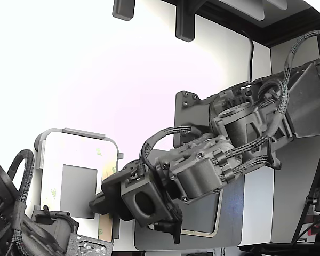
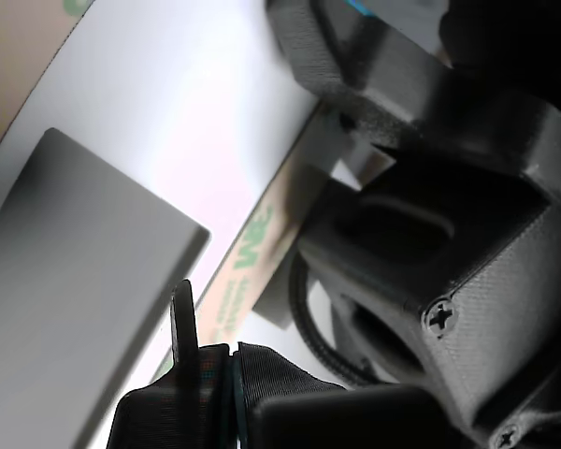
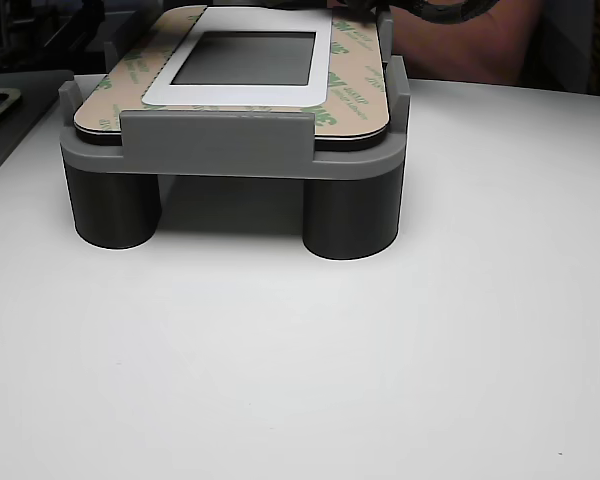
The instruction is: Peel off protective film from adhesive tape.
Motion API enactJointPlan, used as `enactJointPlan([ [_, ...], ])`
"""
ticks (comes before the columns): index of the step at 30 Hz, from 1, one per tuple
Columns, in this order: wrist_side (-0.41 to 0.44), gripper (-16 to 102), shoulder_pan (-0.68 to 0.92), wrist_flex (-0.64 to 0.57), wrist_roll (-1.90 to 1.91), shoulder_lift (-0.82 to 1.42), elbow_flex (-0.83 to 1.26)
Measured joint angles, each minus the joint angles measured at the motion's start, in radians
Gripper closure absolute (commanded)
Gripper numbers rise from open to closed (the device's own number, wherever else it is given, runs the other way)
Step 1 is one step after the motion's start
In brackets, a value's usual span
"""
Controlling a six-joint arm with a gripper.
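Observation:
The protective film (image 3: 352, 80) is a tan ring with green marks. It lies flat around a white panel with a dark grey rectangle (image 3: 245, 58), all held in a grey fixture (image 3: 215, 150). The adhesive tape is hidden. In the exterior view my gripper (image 1: 100, 205) sits at the film's (image 1: 105, 226) right-hand band near the fixture's front corner. The wrist view shows one thin fingertip (image 2: 182, 313) just beside the film band (image 2: 248, 267). Whether anything is pinched does not show.
A second black arm (image 1: 21, 224) sits at the exterior view's lower left beside the fixture. Behind my arm lies a dark grey plate (image 1: 202, 213) with a thin pale rounded outline. The fixture stands on two round legs (image 3: 350, 215) on a white table (image 3: 300, 360).

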Motion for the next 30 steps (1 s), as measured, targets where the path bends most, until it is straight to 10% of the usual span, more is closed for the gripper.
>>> enactJointPlan([
  [30,-0.023,96,0.029,-0.092,-0.035,-0.084,0.028],
])
